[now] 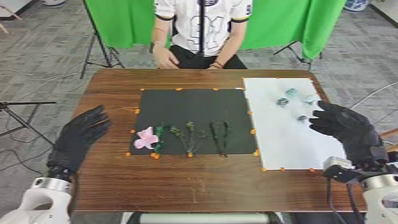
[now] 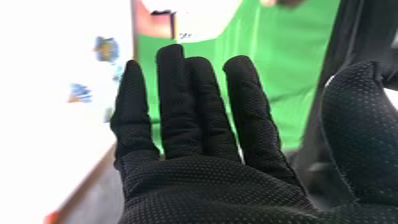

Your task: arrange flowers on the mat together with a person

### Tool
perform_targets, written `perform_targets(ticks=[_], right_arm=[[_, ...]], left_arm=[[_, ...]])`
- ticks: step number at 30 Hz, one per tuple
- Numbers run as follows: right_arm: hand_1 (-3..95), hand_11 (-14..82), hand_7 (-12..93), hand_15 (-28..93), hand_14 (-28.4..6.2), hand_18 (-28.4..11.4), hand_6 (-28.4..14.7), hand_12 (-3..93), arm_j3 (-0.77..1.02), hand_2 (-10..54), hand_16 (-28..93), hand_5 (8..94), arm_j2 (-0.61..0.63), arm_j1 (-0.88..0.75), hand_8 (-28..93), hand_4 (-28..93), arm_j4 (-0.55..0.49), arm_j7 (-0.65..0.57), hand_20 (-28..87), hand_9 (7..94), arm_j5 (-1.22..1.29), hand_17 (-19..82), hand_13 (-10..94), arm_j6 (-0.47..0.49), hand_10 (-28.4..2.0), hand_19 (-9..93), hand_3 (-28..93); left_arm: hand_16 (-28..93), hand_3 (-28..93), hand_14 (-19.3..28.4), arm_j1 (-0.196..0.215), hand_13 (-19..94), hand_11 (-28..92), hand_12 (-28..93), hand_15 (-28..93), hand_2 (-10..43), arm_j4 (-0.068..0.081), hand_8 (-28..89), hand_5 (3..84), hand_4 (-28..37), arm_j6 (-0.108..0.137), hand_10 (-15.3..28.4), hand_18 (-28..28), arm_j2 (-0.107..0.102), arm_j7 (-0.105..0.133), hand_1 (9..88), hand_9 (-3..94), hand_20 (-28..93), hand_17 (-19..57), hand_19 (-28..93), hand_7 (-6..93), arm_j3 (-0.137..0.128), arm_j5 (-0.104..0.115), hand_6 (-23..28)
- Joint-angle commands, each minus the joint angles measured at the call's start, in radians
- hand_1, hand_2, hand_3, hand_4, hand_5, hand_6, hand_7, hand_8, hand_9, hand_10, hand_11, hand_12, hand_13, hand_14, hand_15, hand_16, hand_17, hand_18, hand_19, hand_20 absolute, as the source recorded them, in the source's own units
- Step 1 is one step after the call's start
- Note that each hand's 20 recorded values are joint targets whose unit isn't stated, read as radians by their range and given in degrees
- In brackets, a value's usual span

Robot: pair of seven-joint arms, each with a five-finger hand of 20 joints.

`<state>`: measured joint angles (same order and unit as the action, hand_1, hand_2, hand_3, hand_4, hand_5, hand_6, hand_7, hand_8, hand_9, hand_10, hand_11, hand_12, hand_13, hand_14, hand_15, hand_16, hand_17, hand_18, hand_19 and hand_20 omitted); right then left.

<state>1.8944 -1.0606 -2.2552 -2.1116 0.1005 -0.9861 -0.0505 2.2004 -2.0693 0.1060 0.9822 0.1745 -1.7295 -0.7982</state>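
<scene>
Has blue flowers [image 1: 302, 119] near the right hand [image 1: 342, 124], on the white mat [image 1: 293, 145]; holds that hand wide, pointing ahead.

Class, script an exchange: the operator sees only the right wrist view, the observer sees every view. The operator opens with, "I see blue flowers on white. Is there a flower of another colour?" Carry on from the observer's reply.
Observer: Yes, a pink flower lies near the near left corner of the black mat.
Operator: What lies to the right of it on that mat?
Observer: Green stems, spread along the mat's near part.
Operator: And where is the left hand?
Observer: The left hand is left of the black mat, fingers straight, not touching the pink flower.
</scene>
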Motion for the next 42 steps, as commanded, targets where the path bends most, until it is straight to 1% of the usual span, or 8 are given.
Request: perform_targets(ticks=[1, 12, 19, 24, 29, 33, 37, 42], right_arm=[[17.3, 14.3, 17, 32, -12.3, -20.8, -4.0, 23.3, -0.006, 2.8, 24, 46.4, -0.025, -0.028, -10, -25, 0.008, 0.029, 28, 44.8, 0.007, 12, 39, 0.011, -15.0, 50, 87], [17.1, 14.7, 17, 33, -12.4, -20.8, -4.1, 23.3, -0.024, 2.9, 23, 46.1, -0.042, 0.007, -10, -25, 0.025, -0.002, 28, 44.7, -0.027, 12, 39, 0.014, -14.9, 50, 86], [17.0, 14.8, 17, 33, -12.5, -20.8, -4.2, 23.2, -0.028, 2.8, 23, 46.2, -0.065, 0.006, -10, -25, 0.026, -0.009, 28, 44.8, -0.043, 12, 39, 0.044, -15.1, 50, 86], [17.1, 14.8, 18, 33, -12.3, -20.8, -4.0, 23.2, -0.038, 2.8, 22, 46.2, -0.062, 0.016, -10, -25, 0.028, 0.001, 28, 44.9, -0.039, 12, 39, 0.019, -15.1, 50, 86], [17.4, 14.8, 18, 33, -12.3, -20.8, -4.1, 23.1, -0.050, 2.7, 22, 46.4, -0.083, 0.012, -10, -25, 0.032, -0.018, 28, 45.0, -0.049, 12, 39, 0.034, -15.1, 50, 87], [17.6, 14.9, 18, 33, -12.3, -20.8, -4.2, 23.1, -0.048, 2.7, 22, 46.4, -0.069, 0.018, -10, -25, 0.030, 0.001, 28, 45.0, -0.056, 12, 39, 0.022, -15.0, 50, 87], [17.6, 14.9, 18, 33, -12.3, -20.8, -4.0, 23.1, -0.060, 2.6, 22, 46.4, -0.072, 0.022, -10, -25, 0.031, -0.002, 28, 45.1, -0.059, 12, 39, 0.020, -15.1, 50, 87], [17.6, 14.9, 18, 33, -12.2, -20.8, -4.1, 23.1, -0.068, 2.5, 22, 46.4, -0.068, 0.030, -10, -25, 0.030, 0.000, 28, 45.1, -0.066, 12, 39, 0.013, -15.0, 50, 87]], left_arm=[[-1, 72, 14.4, 0.005, 27, 24, 17, 32, -1.1, 0.001, -8, 36.7, -26.0, -0.030, 11.7, 20.6, 0.015, -0.031, 26.8, 31.6, 7, -5.5, 49, 17.9, 0.025, -0.008, 4.6], [-1, 72, 14.5, 0.002, 27, 24, 17, 33, -1.1, 0.002, -9, 36.8, -26.0, -0.032, 11.8, 20.5, 0.011, -0.022, 26.9, 31.8, 7, -5.5, 49, 18.3, 0.037, -0.010, 4.7], [-1, 72, 14.5, 0.044, 27, 24, 17, 33, -1.1, -0.013, -9, 36.7, -25.9, -0.033, 11.7, 20.5, 0.029, -0.042, 27.0, 31.7, 7, -5.5, 49, 18.4, 0.007, -0.006, 4.6], [-1, 72, 14.5, 0.012, 27, 24, 17, 33, -1.0, -0.007, -9, 36.7, -25.9, -0.030, 11.7, 20.5, 0.013, -0.032, 27.1, 31.7, 7, -5.5, 49, 18.3, 0.013, -0.006, 4.6], [-1, 72, 14.5, 0.053, 27, 24, 17, 33, -1.1, -0.021, -9, 36.7, -25.8, -0.017, 11.6, 20.5, 0.026, -0.020, 27.0, 31.8, 7, -5.5, 49, 18.3, -0.006, 0.001, 4.6], [-1, 72, 14.4, 0.043, 27, 24, 17, 33, -1.1, -0.017, -9, 36.7, -25.8, -0.003, 11.6, 20.5, 0.013, -0.014, 26.9, 31.8, 7, -5.5, 49, 18.2, -0.013, 0.011, 4.7], [-1, 72, 14.6, 0.064, 27, 24, 17, 33, -1.1, -0.023, -9, 36.8, -25.9, -0.012, 11.7, 20.6, -0.007, -0.042, 26.9, 31.8, 7, -5.5, 49, 18.2, -0.038, 0.011, 4.7], [-1, 72, 14.5, 0.072, 27, 24, 17, 33, -1.1, -0.028, -9, 36.8, -25.9, 0.003, 11.7, 20.6, -0.022, -0.026, 26.9, 31.9, 7, -5.5, 49, 18.1, -0.047, 0.013, 4.7]])
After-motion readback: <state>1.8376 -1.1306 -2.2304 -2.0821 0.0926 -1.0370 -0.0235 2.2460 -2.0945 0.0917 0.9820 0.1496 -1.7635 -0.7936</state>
